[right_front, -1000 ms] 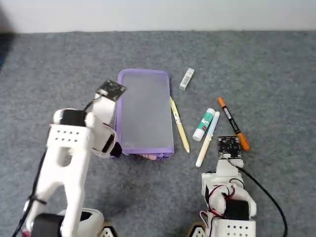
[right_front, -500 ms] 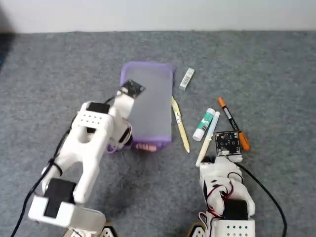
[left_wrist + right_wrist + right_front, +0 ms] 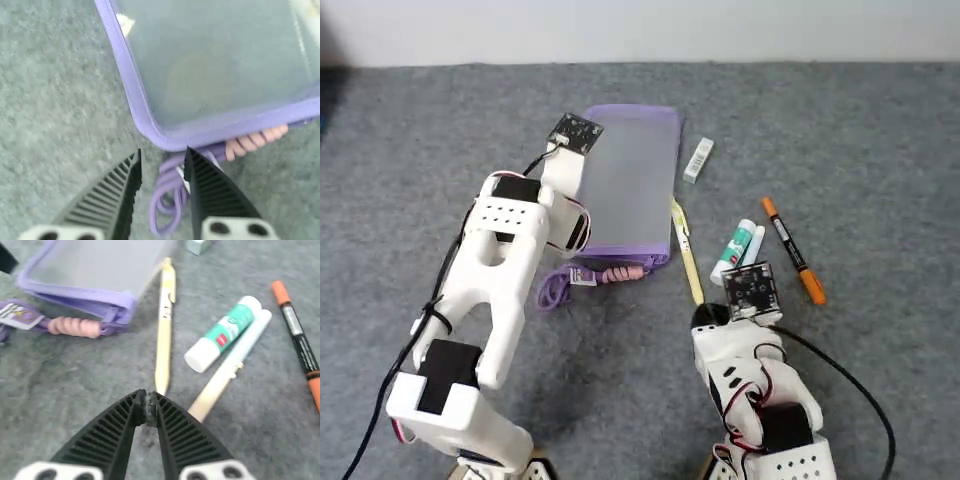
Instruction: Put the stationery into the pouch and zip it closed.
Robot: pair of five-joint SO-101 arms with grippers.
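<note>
One pouch (image 3: 630,180) lies on grey carpet. Five loose items lie beside it, towards the right arm: one yellow pen (image 3: 685,250), one glue stick (image 3: 733,250), one white pen (image 3: 230,375), one orange marker (image 3: 792,250) and one eraser (image 3: 698,160). The left gripper (image 3: 162,152), fingers spread, sits at the pouch's near corner, over its cord (image 3: 167,205). The right gripper (image 3: 146,402), pressed together, sits at the yellow pen's tip.

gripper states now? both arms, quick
Left gripper: open, holding nothing, at the pouch corner.
Right gripper: shut, holding nothing, tips by the yellow pen.
</note>
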